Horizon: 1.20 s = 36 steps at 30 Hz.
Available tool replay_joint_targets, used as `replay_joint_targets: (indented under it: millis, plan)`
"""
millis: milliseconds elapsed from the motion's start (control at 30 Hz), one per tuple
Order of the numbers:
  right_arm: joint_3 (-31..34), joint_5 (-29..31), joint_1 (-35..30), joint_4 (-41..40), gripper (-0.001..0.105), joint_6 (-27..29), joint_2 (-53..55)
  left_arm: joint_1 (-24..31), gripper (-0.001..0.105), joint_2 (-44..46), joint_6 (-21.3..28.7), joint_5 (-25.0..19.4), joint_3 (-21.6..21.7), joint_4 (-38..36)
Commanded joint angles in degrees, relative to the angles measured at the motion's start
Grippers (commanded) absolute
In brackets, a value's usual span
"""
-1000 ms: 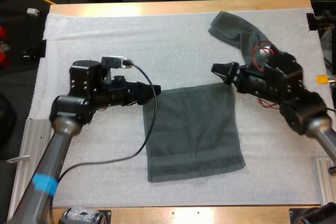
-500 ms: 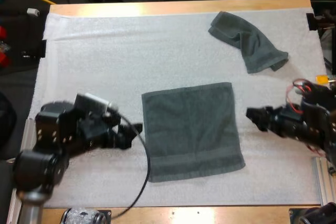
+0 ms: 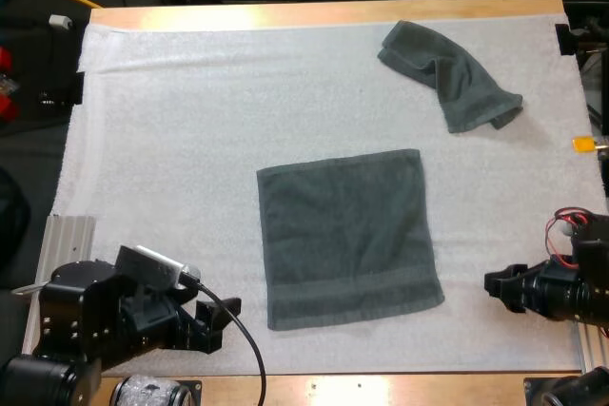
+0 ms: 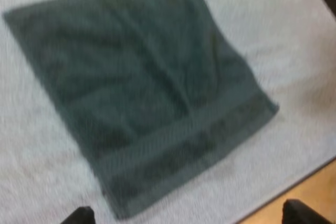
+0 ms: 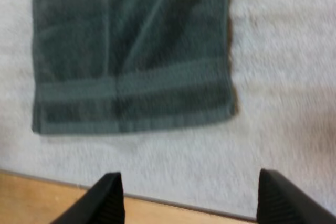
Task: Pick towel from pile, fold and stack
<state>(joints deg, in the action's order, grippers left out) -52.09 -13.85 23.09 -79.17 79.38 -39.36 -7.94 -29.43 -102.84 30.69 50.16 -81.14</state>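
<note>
Lying flat, the towel (image 3: 347,235) sits between both parted jaws, touching neither.

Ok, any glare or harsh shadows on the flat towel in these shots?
High view: even light, no glare on the flat towel, a pale sheen on the table at its far wooden edge. Left wrist view: only soft shading along its creases. Right wrist view: a thin shadow beside the towel's side edge on the mat.
</note>
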Motion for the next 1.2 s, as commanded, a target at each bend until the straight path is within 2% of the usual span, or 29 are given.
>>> replay_joint_targets:
  millis: [0,100,267,433,533,667,1033,1167]
  plan:
    - [0.3,0.2,-0.1,-0.8,0.054,0.8,0.2,-0.4,0.067,0.1,0.5,-0.6,-0.8,-1.3]
    - [2.6,0.3,-0.1,0.3,0.054,2.3,0.2,-0.4,0.067,0.1,0.7,-0.6,-4.7,-0.3]
    - [9.5,-0.3,-0.1,7.1,0.054,2.3,-1.1,-0.4,0.067,-0.1,0.0,-0.6,-10.9,5.3]
    - [16.0,-1.4,-0.1,12.8,0.054,1.8,-4.3,-0.4,0.067,-0.2,-0.2,-0.4,-13.7,6.9]
    - [19.1,-4.1,-0.1,17.3,0.054,1.6,-7.3,-0.4,0.067,-0.2,-0.2,-0.4,-14.5,6.9]
    - [21.6,-4.6,-0.1,22.1,0.054,1.4,-11.7,-0.4,0.067,-0.2,-0.2,-0.4,-14.6,7.9]
    - [21.8,-11.5,-0.1,31.7,0.054,-1.5,-23.1,-0.4,0.067,-0.2,-0.2,-0.4,-14.6,9.4]
    - [21.8,-12.0,-0.1,33.0,0.054,-2.7,-27.4,-0.4,0.067,-0.2,-0.2,-0.4,-14.6,9.4]
